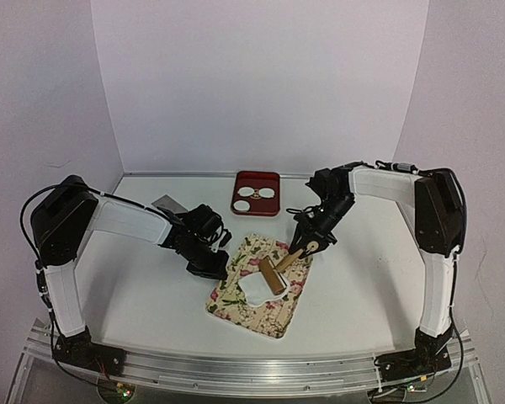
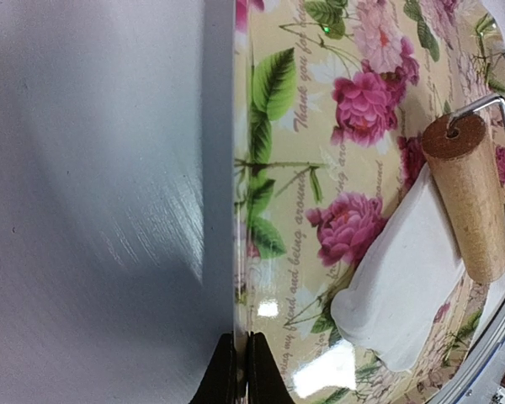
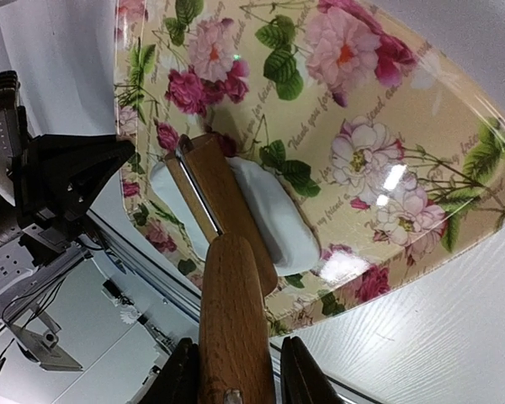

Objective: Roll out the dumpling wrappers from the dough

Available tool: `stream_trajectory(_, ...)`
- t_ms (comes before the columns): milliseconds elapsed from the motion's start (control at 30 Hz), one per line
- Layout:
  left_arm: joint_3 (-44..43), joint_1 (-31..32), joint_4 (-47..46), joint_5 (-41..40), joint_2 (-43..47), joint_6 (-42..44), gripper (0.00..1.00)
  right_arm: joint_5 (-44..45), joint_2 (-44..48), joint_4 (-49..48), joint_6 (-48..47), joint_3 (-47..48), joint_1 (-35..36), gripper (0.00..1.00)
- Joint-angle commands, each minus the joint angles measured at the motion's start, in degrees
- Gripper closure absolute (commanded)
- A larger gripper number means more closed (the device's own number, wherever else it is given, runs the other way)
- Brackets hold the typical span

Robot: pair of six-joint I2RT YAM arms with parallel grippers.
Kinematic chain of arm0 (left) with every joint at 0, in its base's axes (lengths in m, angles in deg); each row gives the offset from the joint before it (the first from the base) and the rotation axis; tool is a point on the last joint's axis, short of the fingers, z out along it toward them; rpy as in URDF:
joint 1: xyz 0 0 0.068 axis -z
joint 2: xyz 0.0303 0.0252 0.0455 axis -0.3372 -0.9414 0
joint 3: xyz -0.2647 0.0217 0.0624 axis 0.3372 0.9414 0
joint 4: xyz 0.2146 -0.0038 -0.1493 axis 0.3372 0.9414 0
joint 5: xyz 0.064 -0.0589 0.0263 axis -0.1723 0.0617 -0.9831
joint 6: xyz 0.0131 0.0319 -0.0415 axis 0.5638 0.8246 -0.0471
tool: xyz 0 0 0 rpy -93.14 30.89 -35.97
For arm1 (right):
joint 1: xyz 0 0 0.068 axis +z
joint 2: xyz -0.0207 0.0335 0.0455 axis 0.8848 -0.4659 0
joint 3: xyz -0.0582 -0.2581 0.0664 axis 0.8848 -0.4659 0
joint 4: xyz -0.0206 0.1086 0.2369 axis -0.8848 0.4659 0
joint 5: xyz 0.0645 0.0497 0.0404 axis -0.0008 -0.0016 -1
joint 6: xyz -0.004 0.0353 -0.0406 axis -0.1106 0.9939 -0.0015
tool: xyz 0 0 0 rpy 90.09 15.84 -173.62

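The white dough (image 1: 254, 287) lies as a flattened lump on the floral mat (image 1: 236, 305). A wooden roller (image 1: 273, 275) rests on the dough's right edge. My right gripper (image 1: 307, 247) is shut on the roller's wooden handle (image 3: 231, 311), seen close between the jaws of the right gripper (image 3: 234, 370). My left gripper (image 1: 215, 265) is shut on the mat's left edge; in the left wrist view the left gripper (image 2: 238, 370) pinches the thin edge of the mat (image 2: 320, 210), with the dough (image 2: 404, 295) and roller (image 2: 467, 202) beyond. Round white dumpling wrappers (image 1: 268, 193) lie in the red tray.
The red tray (image 1: 257, 208) stands behind the mat at the table's back. A grey flat tool (image 1: 167, 204) lies at the back left beside the left arm. White walls close in the table on three sides.
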Motion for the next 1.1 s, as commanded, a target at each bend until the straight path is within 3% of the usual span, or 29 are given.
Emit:
stream_trajectory(0,0.82,0.00,2.93,-1.77,-0.77,2.43,1.00,13.40,-7.49,1.99,3.61,-4.00,5.44,1.00)
stream_trajectory(167,0.68,-0.03,2.39,-1.07,-1.48,2.39,1.00,15.94,-6.88,0.70,6.26,-5.50,6.56,1.00)
stream_trajectory(367,0.70,-0.03,2.04,-0.95,-1.64,2.19,1.00,21.15,0.29,4.12,2.29,-11.33,-1.66,1.00)
stream_trajectory(667,-0.13,-0.02,1.83,-0.42,-2.53,2.05,1.00,15.36,-7.95,-1.59,8.48,-11.48,9.86,1.00)
stream_trajectory(933,0.04,-0.03,1.48,-0.44,-2.57,1.49,1.00,23.42,1.24,3.02,3.63,-17.72,-0.01,1.00)
stream_trajectory(1067,0.18,-0.03,1.00,-0.39,-2.62,1.13,1.00,20.35,-1.76,1.31,5.02,-18.07,3.59,1.00)
